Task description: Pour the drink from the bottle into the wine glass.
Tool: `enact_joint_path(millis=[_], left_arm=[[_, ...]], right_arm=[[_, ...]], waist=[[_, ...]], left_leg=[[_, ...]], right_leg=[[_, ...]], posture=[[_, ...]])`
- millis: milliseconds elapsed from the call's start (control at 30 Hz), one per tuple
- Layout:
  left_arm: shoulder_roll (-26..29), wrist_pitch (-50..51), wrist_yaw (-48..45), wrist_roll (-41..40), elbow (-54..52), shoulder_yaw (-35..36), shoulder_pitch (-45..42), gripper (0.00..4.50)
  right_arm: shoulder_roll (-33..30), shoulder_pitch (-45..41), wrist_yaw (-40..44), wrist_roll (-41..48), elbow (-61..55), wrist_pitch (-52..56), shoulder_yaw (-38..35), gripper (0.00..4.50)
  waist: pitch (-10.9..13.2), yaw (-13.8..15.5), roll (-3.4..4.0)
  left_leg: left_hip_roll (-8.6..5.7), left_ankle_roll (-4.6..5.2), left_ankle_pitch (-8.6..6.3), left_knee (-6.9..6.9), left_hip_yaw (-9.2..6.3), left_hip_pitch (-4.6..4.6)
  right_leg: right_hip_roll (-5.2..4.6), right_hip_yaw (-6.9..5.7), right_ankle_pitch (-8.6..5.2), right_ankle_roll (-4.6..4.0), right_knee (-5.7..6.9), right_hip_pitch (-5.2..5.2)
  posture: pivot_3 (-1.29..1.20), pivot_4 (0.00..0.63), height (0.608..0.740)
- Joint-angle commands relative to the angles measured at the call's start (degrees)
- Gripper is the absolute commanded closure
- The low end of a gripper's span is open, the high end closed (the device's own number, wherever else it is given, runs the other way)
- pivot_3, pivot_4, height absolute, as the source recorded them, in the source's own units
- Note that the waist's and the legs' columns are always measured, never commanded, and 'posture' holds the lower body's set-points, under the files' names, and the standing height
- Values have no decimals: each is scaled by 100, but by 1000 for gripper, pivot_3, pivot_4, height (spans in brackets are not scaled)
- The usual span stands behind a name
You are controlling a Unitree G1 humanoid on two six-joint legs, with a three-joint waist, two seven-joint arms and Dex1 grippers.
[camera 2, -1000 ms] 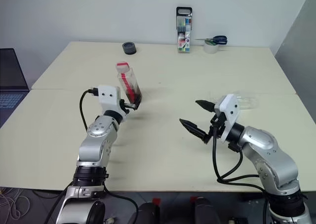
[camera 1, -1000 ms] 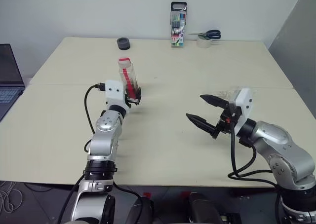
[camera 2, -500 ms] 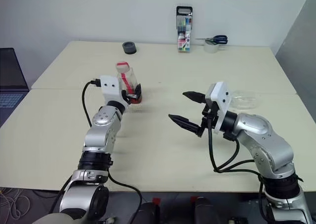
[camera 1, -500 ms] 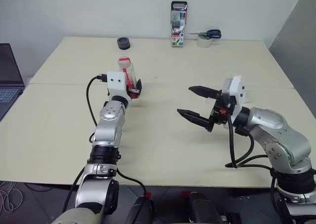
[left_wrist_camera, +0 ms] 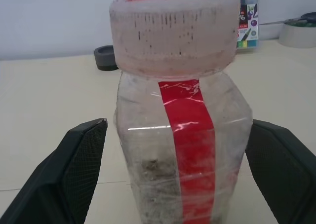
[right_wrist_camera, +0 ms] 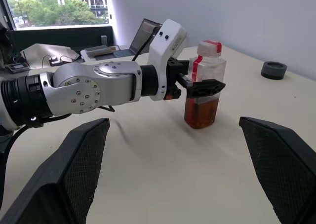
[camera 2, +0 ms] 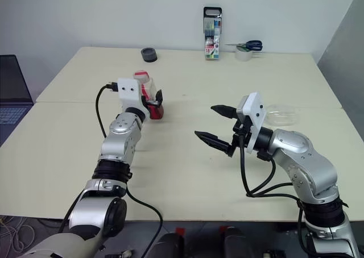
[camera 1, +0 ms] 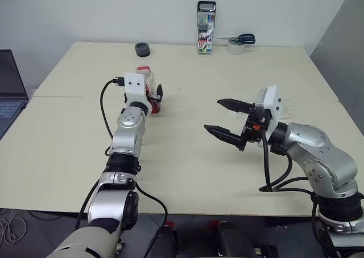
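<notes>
On the left, the left gripper (right_wrist_camera: 200,83) has pushed farther out across the table (camera 1: 187,155) and now brackets the bottle (left_wrist_camera: 182,135), fingers spread either side, not yet clamped. The bottle stands upright, cap on, the drink (right_wrist_camera: 201,113) low inside. To the right, the right gripper (camera 1: 227,121) has swung up and leftward, empty and wide apart. Behind it lies the wine glass (camera 2: 282,115), seemingly on its side. The grasp looks imminent.

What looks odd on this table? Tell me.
The wine glass seems to lie on its side behind the right gripper, not upright. The bottle has its cap on.
</notes>
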Motion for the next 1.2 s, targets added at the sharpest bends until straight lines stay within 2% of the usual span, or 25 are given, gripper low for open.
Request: enact_joint_path(millis=[33, 367, 500, 633, 700, 1133, 1200], left_arm=[[97, -246, -51, 35, 171, 34, -322, 7], [97, -458, -96, 33, 557, 7, -563, 7], [96, -505, -122, 37, 621, -3, -590, 868], [105, -547, -144, 35, 652, 9, -595, 2218], [108, -579, -164, 30, 648, 14, -585, 2676], [146, -634, -1012, 0, -226, -219, 37, 2713], [166, -467, -1458, -164, -553, -312, 211, 2713]], right_arm=[[-18, -84, -18, 1, -130, -56, -84, 0], [-28, -47, -53, -26, -114, -83, -95, 0], [-11, -50, -58, -47, -92, -102, -99, 0], [7, -48, -60, -64, -78, -119, -108, 0], [14, -48, -65, -64, -82, -122, -109, 0], [7, 57, -197, -159, -231, -183, -245, 0], [-37, 198, -308, -194, -335, -140, -304, 0]], waist=[[0, 0, 0], [0, -4, 0], [0, -5, 0], [0, -4, 0], [0, -9, 0], [0, -8, -1], [0, -8, 0]], left_leg=[[0, 0, 0, 0, 0, 0], [0, -11, 6, 0, -1, -2], [-1, -11, 6, 0, -1, -3], [-1, -11, 6, 0, -1, -3], [0, -11, 6, 0, -1, -3], [0, -19, 11, 0, -2, -7], [-1, -19, 11, 0, -1, -7]], right_leg=[[0, 0, 0, 0, 0, 0], [0, -1, 0, 0, 0, -2], [0, -1, 0, 0, 0, -2], [0, -1, 0, 0, 0, -2], [0, -1, 0, 0, 0, -3], [-1, -1, 0, 0, -1, -4], [-1, -1, 0, 0, -2, -5]], posture=[[0, 150, 740], [0, 150, 740], [0, 150, 740], [0, 150, 740], [0, 150, 740], [0, 150, 740], [0, 150, 740]])
